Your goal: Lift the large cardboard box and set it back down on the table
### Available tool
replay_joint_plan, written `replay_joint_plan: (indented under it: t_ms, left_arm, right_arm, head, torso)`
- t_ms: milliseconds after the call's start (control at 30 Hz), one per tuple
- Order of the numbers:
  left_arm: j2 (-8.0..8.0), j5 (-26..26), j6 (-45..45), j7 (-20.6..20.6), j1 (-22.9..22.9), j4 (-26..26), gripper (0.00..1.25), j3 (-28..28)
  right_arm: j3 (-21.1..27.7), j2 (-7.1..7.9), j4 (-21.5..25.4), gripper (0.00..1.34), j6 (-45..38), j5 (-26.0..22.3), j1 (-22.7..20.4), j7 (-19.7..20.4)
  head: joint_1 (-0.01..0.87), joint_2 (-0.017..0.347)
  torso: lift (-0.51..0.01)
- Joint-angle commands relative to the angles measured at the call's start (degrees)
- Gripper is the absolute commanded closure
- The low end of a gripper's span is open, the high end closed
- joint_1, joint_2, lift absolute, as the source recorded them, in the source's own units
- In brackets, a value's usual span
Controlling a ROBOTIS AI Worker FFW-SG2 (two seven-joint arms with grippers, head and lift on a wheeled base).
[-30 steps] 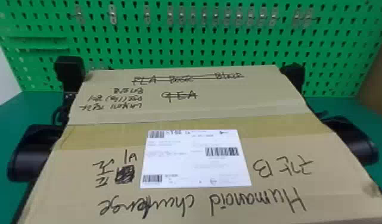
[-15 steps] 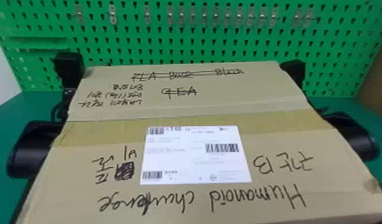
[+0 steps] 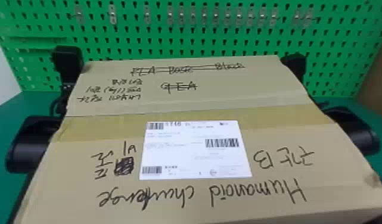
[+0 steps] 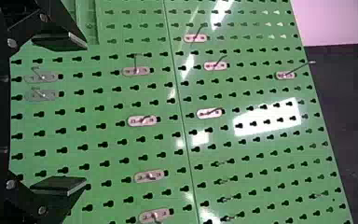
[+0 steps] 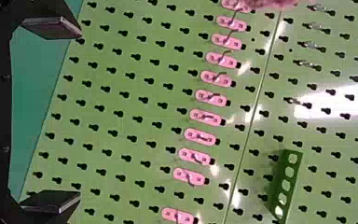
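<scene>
The left arm (image 3: 29,146) and right arm (image 3: 355,131) reach forward along opposite sides of the large cardboard box (image 3: 199,108), which lies between them, label (image 3: 193,152) up, before the green pegboard (image 3: 184,35). The left gripper (image 3: 67,64) is by its far left corner, the right gripper (image 3: 296,64) by the far right. Both grippers point toward the pegboard, each with its two fingers spread wide. Whether the box touches the table (image 3: 5,119) is hidden.
</scene>
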State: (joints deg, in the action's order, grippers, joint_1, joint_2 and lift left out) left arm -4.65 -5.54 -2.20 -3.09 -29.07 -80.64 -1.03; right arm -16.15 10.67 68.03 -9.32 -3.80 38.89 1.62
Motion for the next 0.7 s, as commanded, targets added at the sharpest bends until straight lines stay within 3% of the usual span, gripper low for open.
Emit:
replay_joint_plan:
  t_ms: [0,667]
  left_arm:
    - [-0.01,-0.09,0.00,0.01,-0.55,-0.13,0.25,-0.03]
    - [-0.01,-0.26,0.26,-0.07,-2.05,-0.22,0.25,0.24]
  right_arm:
    - [-0.02,-0.12,0.00,0.09,0.00,0.02,0.49,-0.04]
    - [-0.28,-0.30,0.00,0.09,0.17,0.11,1.98,-0.04]
  head:
    - [0.566,0.054]
    - [0.566,0.054]
  torso:
    - [-0.183]
    - [-0.183]
